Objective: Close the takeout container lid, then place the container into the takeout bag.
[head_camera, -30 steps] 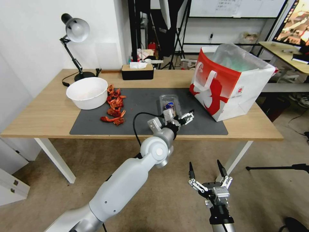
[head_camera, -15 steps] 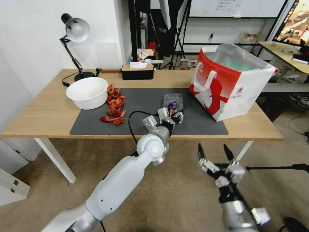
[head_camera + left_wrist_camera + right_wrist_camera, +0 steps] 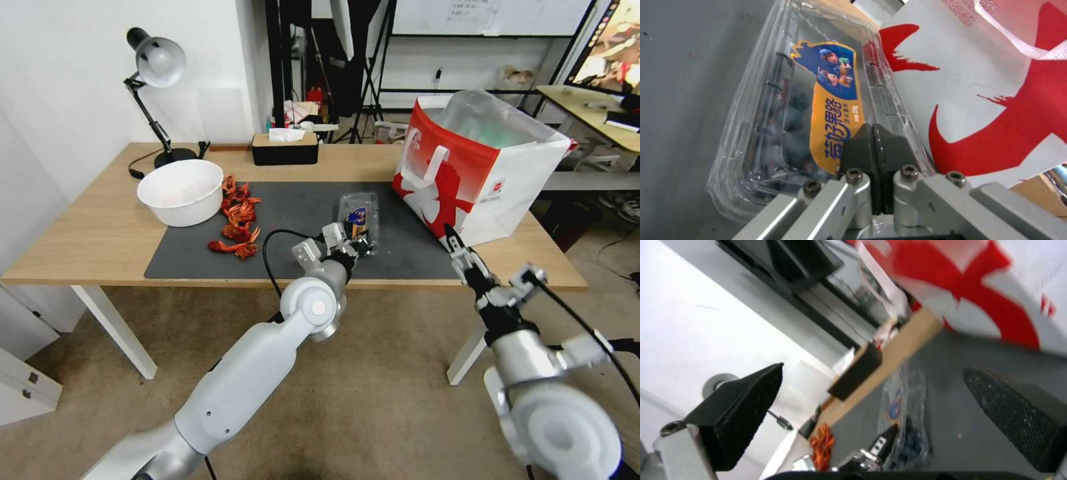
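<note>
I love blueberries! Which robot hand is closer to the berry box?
Left. The left gripper, fingers shut, is at the takeout container's near edge on the mat. The right gripper is open, off to its right near the takeout bag.

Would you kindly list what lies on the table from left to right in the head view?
Desk lamp → white bowl → orange peels → black tissue box → left gripper → takeout container → takeout bag.
</note>
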### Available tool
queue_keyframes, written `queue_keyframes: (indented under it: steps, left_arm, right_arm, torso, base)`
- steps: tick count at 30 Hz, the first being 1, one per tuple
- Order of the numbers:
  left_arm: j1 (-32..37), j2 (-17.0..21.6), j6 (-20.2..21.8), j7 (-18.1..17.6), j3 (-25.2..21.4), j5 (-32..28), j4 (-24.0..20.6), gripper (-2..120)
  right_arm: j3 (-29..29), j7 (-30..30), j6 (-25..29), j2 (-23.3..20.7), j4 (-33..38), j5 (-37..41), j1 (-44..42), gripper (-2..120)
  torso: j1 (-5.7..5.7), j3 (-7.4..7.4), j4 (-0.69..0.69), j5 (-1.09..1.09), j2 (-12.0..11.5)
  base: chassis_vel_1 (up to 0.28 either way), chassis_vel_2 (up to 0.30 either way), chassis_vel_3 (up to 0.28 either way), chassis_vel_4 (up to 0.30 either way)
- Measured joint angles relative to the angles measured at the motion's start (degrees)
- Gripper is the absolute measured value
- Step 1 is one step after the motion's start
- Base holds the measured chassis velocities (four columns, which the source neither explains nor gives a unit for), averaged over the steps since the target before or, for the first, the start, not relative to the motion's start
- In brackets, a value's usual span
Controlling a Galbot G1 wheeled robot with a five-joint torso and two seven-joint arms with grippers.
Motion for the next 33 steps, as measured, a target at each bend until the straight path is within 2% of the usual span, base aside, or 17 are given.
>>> queue_keyframes:
  steps: [3, 8, 11, 17, 24, 33]
  left_arm:
    - [-0.3, 0.0, -0.1, -0.3, -0.1, 0.0, 0.4, 0]
    - [-0.4, 0.4, -0.1, -0.4, -0.4, -0.1, 0.5, 0]
    - [-0.2, 0.9, -0.1, -0.4, -0.7, -0.4, 0.5, 0]
    - [0.0, 0.9, -0.2, -0.4, -0.7, -0.5, 0.7, 0]
    - [0.0, 0.9, -0.3, -0.8, -0.7, -0.5, 1.0, 0]
    - [0.1, 0.7, -0.6, -0.8, -0.7, -0.5, 1.3, 0]
  right_arm:
    - [-2.4, 4.2, -2.5, -2.5, -5.5, 4.7, 7.5, 100]
    - [-4.4, 5.9, -4.8, -3.5, -9.5, 6.3, 13.3, 100]
    - [-7.5, 8.7, -8.7, -3.8, -14.3, 7.2, 21.1, 100]
    - [-10.0, 11.3, -12.1, -4.0, -18.6, 7.2, 26.4, 100]
    - [-15.7, 16.5, -19.0, -3.7, -25.4, 6.9, 35.1, 100]
    - [-21.1, 18.8, -22.6, -3.4, -31.8, 6.9, 41.7, 100]
  torso:
    - [0.01, 0.00, 0.00, 0.00, 0.0]
    - [0.00, 0.01, 0.01, 0.00, 0.0]
    - [0.00, 0.01, 0.01, -0.01, 0.0]
    - [-0.01, 0.01, -0.01, -0.01, 0.0]
    - [-0.01, 0.00, -0.01, -0.01, 0.0]
    - [-0.01, 0.00, 0.00, -0.01, 0.0]
  base:
    - [0.000, 0.000, 0.000, 0.000]
    - [0.000, 0.000, 0.000, 0.000]
    - [0.000, 0.000, 0.000, 0.000]
    - [0.000, 0.000, 0.000, 0.000]
    - [0.000, 0.000, 0.000, 0.000]
    - [0.000, 0.000, 0.000, 0.000]
